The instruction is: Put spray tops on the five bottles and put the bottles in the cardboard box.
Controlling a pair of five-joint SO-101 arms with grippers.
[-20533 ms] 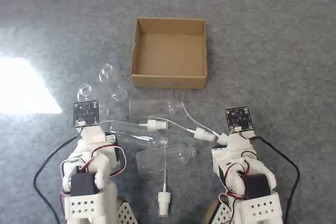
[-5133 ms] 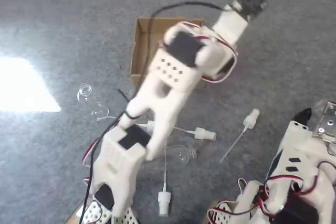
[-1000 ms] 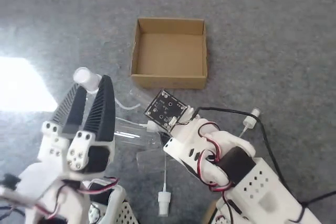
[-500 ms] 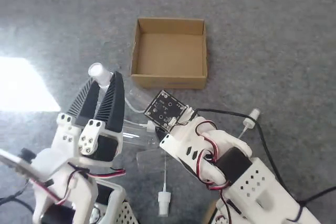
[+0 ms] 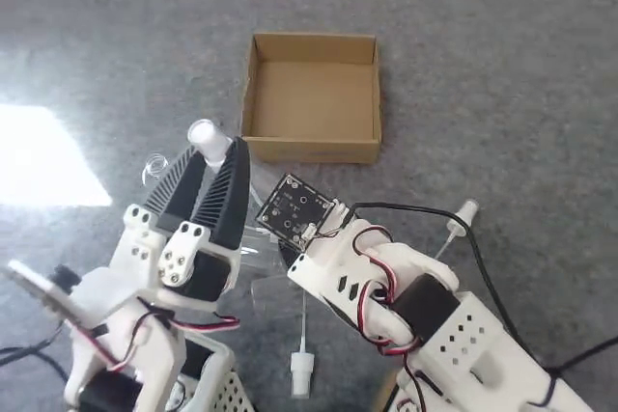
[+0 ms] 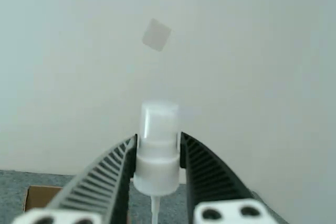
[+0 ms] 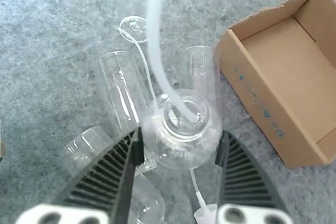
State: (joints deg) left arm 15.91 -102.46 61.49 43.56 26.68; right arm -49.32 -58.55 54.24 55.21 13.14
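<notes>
1. The left claw (image 6: 157, 141) is closed on a white plastic spray top (image 6: 156, 169), high above the table. Its thin tube (image 7: 157, 51) hangs down with a bend.
2. The right claw (image 7: 179, 139) grips a clear round bottle (image 7: 181, 129), upright, directly under the top. The tube end seems to enter the mouth.
3. The next move, I think, goes down along this vertical line.
4. The cardboard box (image 5: 309, 150) stands beyond both claws, and other bottles (image 7: 122, 90) lie on grey felt (image 7: 52, 35).
</notes>
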